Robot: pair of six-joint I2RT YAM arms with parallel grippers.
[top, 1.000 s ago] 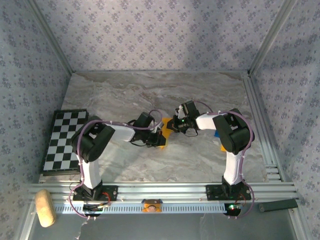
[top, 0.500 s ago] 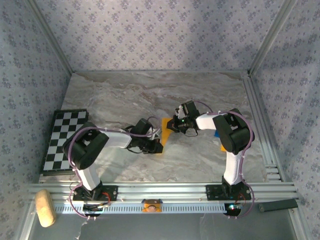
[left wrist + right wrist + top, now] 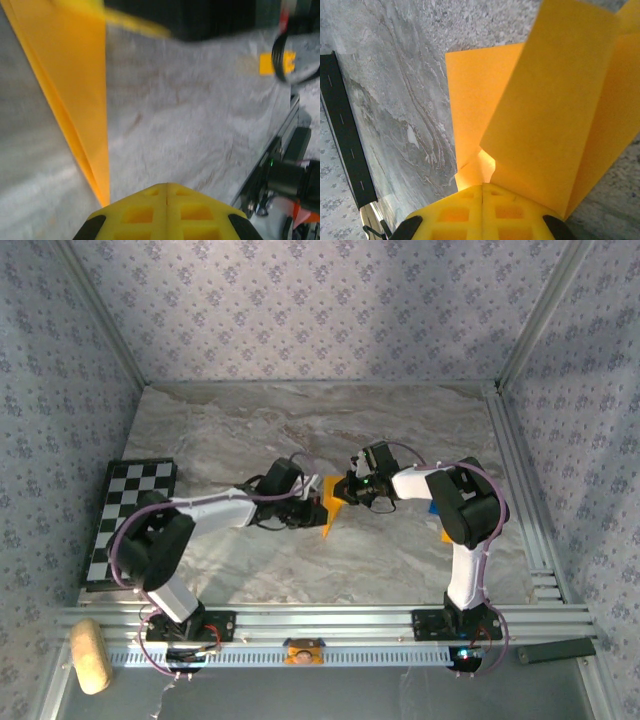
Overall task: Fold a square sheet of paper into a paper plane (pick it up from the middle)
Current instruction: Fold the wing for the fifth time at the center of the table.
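— Midway across the marble table (image 3: 300,430), between the two arms, what lies there?
— The orange-yellow paper (image 3: 328,515), partly folded into angled flaps, well apart from the chequered board (image 3: 130,523) at the left edge
— Who has it?
— The right gripper (image 3: 482,187): its yellow pads (image 3: 450,215) are pressed together, and two flaps of the sheet fan out from the seam between them
— And the left gripper (image 3: 167,186), facing it across the sheet?
— Closed tight too, with nothing in its seam. A long creased strip of the paper runs down to a point just beside one pad; whether they touch I cannot tell
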